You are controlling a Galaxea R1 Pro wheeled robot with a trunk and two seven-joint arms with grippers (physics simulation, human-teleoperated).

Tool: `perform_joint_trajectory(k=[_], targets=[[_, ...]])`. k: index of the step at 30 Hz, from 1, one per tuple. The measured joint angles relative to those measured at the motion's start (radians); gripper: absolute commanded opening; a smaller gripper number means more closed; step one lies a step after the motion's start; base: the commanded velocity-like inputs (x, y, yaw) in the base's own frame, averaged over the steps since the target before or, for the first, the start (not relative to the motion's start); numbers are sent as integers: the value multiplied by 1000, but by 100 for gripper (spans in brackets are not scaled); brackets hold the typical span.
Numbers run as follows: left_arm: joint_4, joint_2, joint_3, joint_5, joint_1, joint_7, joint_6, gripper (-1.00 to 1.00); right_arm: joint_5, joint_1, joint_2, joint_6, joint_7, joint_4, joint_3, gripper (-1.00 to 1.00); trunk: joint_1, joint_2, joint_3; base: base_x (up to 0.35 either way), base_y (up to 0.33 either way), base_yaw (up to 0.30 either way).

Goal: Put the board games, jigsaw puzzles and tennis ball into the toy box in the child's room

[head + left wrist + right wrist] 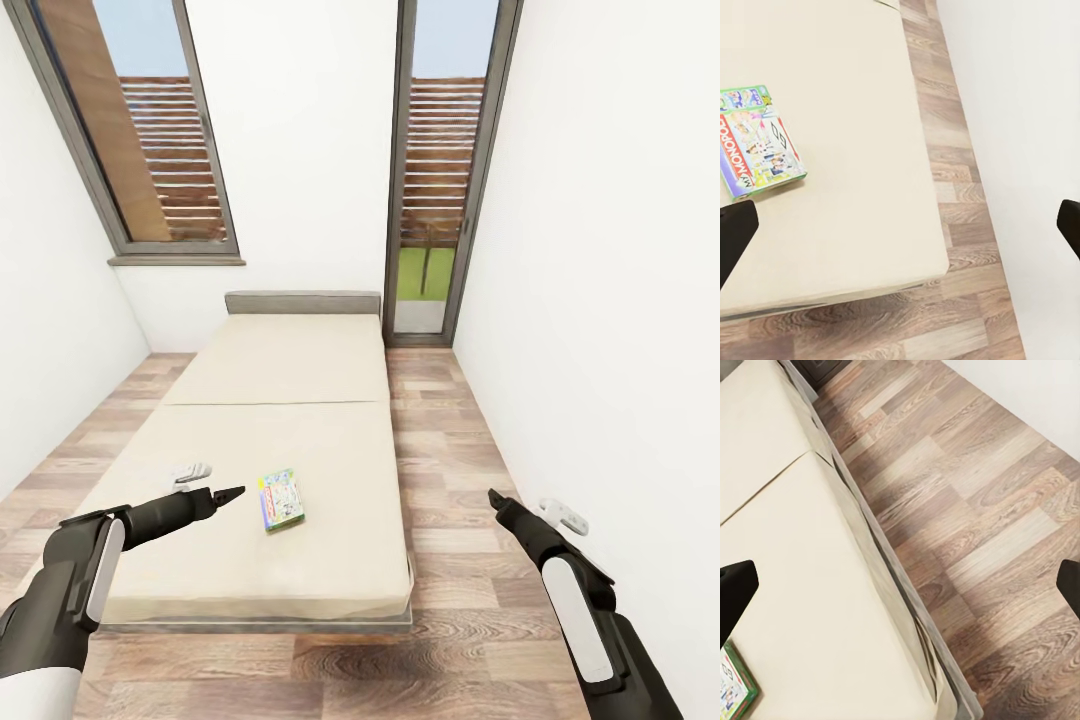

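As the robot stands at the foot of the bed [300, 440], the head view shows one board game [282, 499] lying flat on the mattress, near the front edge and a little right of the middle. The left gripper [228, 494] hangs over the bed just beside the game, on its left, and its fingers look pressed to a point, though from this angle it cannot be told for sure. The right gripper [497, 497] is over the floor [450, 420], well apart from the bed, and its state also cannot be told here. In the left wrist view the game [761, 150] is seen clearly, a flat box with a purple and green border and big letters, and the two dark fingertips [735, 232] stand at the two sides of the picture, so these jaws are spread wide. In the right wrist view only a corner of the game [733, 686] shows at the lower left, and the fingertips [735, 589] are also far apart, so these jaws are spread too. The step in hand seems to be picking up this game. Because the box is thin and lies flat on a soft surface, the left gripper should probably come down over one short edge and close on it gently, or slide the box toward the bed edge first so a finger can go under.
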Motion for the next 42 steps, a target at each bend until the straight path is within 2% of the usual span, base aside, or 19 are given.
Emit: perform_joint_trajectory(k=[42], targets=[[0,0,0,0,0,0,0,100,0,0,1,0,0,1,1,100,0,0,3,-4,28,-10]])
